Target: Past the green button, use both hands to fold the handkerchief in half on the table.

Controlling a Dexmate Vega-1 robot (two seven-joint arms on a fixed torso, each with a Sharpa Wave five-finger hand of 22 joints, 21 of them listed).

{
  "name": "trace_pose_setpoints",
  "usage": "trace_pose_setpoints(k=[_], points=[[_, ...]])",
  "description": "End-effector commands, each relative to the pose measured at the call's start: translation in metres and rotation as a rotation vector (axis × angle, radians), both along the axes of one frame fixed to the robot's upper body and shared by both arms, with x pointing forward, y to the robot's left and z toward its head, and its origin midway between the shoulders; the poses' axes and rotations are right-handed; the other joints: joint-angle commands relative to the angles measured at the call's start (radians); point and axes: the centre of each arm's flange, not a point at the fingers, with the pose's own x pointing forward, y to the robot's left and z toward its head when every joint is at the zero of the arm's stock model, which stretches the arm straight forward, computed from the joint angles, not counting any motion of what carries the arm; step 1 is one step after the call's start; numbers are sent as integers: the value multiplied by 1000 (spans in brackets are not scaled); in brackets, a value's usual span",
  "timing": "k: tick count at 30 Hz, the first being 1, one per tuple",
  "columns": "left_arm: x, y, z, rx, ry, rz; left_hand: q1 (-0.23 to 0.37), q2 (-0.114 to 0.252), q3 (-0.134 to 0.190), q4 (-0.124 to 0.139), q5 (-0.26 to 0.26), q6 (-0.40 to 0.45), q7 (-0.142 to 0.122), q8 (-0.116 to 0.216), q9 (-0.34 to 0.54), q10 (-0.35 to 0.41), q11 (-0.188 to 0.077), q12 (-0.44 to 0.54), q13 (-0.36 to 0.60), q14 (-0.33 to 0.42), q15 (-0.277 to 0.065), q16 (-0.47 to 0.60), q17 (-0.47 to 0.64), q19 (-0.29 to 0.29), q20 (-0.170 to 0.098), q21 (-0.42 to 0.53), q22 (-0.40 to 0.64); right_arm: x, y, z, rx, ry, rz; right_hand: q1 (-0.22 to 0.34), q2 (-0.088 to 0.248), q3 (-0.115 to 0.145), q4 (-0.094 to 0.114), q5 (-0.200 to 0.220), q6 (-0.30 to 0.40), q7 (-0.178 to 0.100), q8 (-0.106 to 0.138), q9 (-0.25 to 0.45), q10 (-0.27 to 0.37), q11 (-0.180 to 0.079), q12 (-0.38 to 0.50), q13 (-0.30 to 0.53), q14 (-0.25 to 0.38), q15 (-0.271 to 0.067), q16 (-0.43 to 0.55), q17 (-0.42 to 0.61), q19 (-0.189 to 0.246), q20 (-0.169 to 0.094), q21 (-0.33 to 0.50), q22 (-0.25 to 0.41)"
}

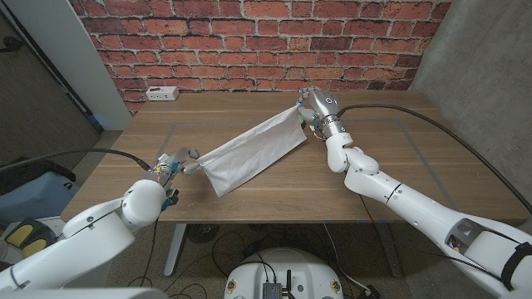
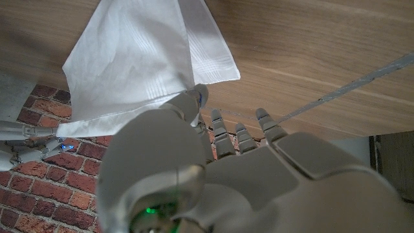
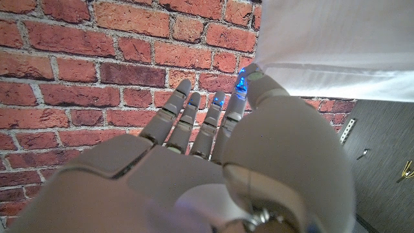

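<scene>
The right robot hand (image 1: 314, 108) pinches one corner of the white handkerchief (image 1: 249, 152), and the left robot hand (image 1: 170, 163) pinches the opposite end, so the cloth hangs stretched between them over the middle of the wooden bench (image 1: 399, 158), its lower edge sagging toward the wood. It looks thin, light and limp, likely to droop or slip, so corners and hem seem the best hold. I count one handkerchief, two hands, one bench, and a white socket strip (image 1: 161, 94) by the wall.
</scene>
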Motion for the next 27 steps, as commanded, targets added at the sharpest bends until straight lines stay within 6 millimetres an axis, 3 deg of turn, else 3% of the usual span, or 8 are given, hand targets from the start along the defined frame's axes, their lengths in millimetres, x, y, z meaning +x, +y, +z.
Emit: trace_pose_setpoints(k=[1, 27], points=[[8, 2, 7, 15, 16, 31, -11, -4, 4, 0, 5, 83, 72, 2, -2, -3, -5, 3, 5, -6, 3, 6, 1, -12, 4, 8, 4, 13, 4, 8, -17, 19, 2, -5, 8, 11, 0, 5, -4, -3, 5, 3, -2, 4, -4, 2, 1, -140, -4, 5, -1, 7, 0, 4], [25, 7, 4, 23, 74, 86, -31, -5, 5, 3, 5, 66, 60, -10, -27, -15, 1, 4, 6, -9, 6, 7, 2, -16, 5, 13, 7, 49, 21, 17, -88, 86, 7, -29, 14, 25, 8, 4, -23, -12, 0, 4, -7, 3, -6, 3, -4, -136, -11, 9, -3, 7, -3, 4]])
